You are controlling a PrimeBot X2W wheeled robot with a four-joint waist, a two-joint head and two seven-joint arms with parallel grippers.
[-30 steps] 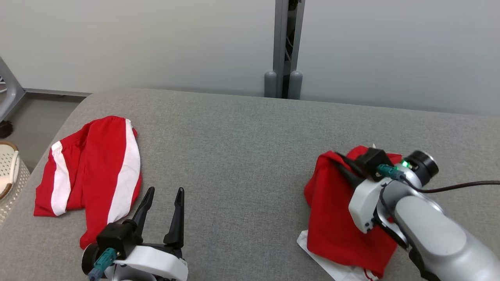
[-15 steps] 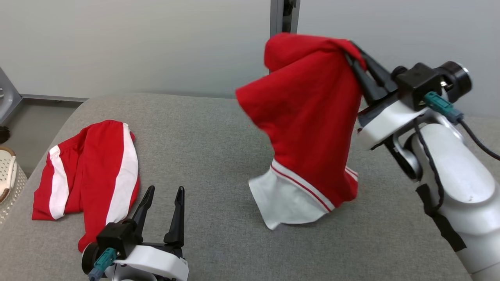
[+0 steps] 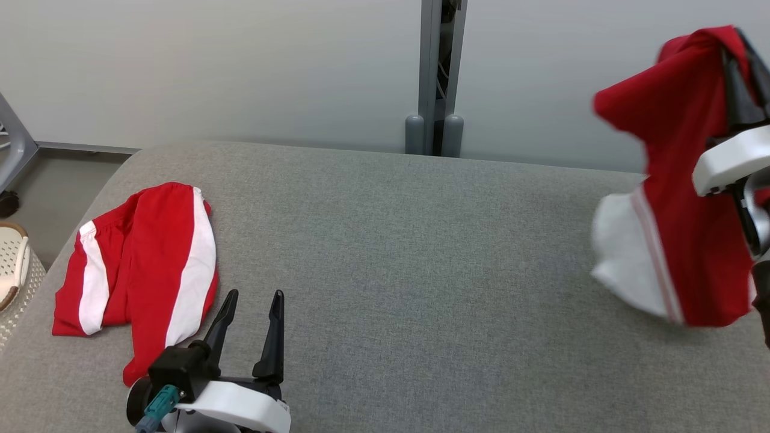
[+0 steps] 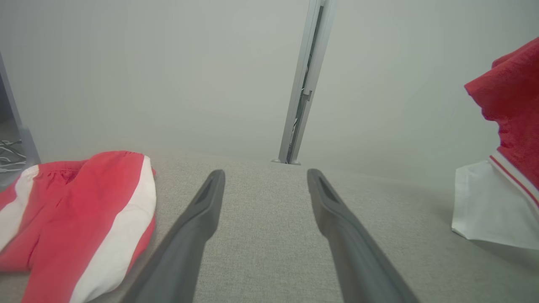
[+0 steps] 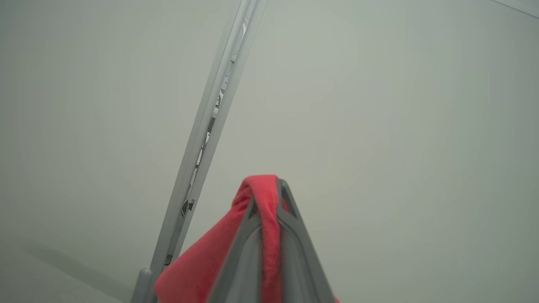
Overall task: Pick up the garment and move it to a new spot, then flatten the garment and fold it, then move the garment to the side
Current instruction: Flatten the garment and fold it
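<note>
- Grey fabric covers the worktop [image 3: 385, 252] before you, and its middle is bare.
- Nearest you, the left claw [image 3: 254, 294] sits low at the front edge, fingers spread wide, gripping nothing.
- Just beside it on the left, a striped garment [image 3: 144, 258], red with white bands, lies rumpled on the worktop. A pale basket [image 3: 12, 264] stands off the left edge.
- At the far right, the right claw [image 5: 269, 189] is raised and pressed together, pinching a fold of the held garment [image 3: 680, 180]. This one is red with a white hem and hangs from the pinch. Whether the hem touches the worktop cannot be told.
- Step in hand, as I judge it: the pick-up and carry to a new spot. Flattening, folding and setting aside are not yet done.
- The next move likely calls for you to bring the cloth over the bare middle and lower it hem first. The free left claw can then take a second edge to spread it.
- Count: two claws, two red garments, one basket, and one grey post [image 3: 434, 72] against the pale wall behind.
</note>
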